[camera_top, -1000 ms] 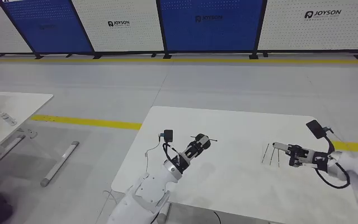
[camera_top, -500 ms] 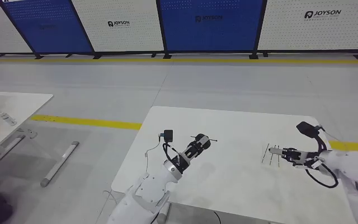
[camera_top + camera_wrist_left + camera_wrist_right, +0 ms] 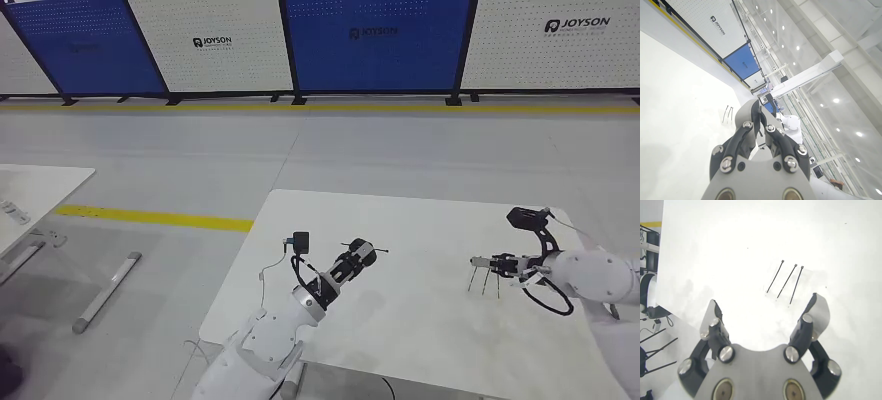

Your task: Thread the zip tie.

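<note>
- Three black zip ties (image 3: 786, 281) lie flat on the white tabletop (image 3: 715, 247), side by side and almost parallel, close together but not touching one another.
- Each of the three has its small square head at the end far from the right gripper (image 3: 764, 298), and its thin tail end points towards this gripper.
- In the top view the three zip ties (image 3: 484, 279) are on the right part of the tabletop (image 3: 420, 230), near its right edge.
- The right gripper has its two jaws wide open and nothing is between them. It hangs well above the tabletop, near the tail ends of the zip ties. Both fingers are still well above the zip ties.
- In the top view the right gripper (image 3: 490, 264) is directly at the three zip ties.
- The left gripper (image 3: 758, 103) has its two jaws closed, with the dark pads pressed together. A thin black zip tie is held between them.
- In the top view the left gripper (image 3: 362, 250) is over the middle-left part of the tabletop, well apart from the three zip ties.
- From the left wrist view the three zip ties (image 3: 728, 114) are seen farther off on the tabletop (image 3: 677, 85), beyond the closed jaws.
</note>
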Controlling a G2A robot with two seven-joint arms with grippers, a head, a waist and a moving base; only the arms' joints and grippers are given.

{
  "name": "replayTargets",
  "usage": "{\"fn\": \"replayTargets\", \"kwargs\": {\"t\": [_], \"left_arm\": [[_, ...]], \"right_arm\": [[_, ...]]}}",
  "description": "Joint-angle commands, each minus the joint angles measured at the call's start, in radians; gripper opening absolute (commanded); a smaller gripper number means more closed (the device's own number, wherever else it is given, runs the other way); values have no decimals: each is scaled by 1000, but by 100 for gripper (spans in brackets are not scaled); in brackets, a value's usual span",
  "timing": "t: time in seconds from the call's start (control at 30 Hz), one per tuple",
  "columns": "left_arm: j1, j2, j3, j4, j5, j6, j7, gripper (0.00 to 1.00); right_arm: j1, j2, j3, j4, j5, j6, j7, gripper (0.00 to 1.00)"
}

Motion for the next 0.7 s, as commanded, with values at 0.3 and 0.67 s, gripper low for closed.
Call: {"fn": "replayTargets", "kwargs": {"t": [0.3, 0.67], "left_arm": [[0, 0, 0, 0, 0, 0, 0, 0], [0, 0, 0, 0, 0, 0, 0, 0]], "right_arm": [[81, -9, -6, 200, 174, -161, 64, 100], [110, -17, -35, 228, 169, -146, 56, 100]]}}
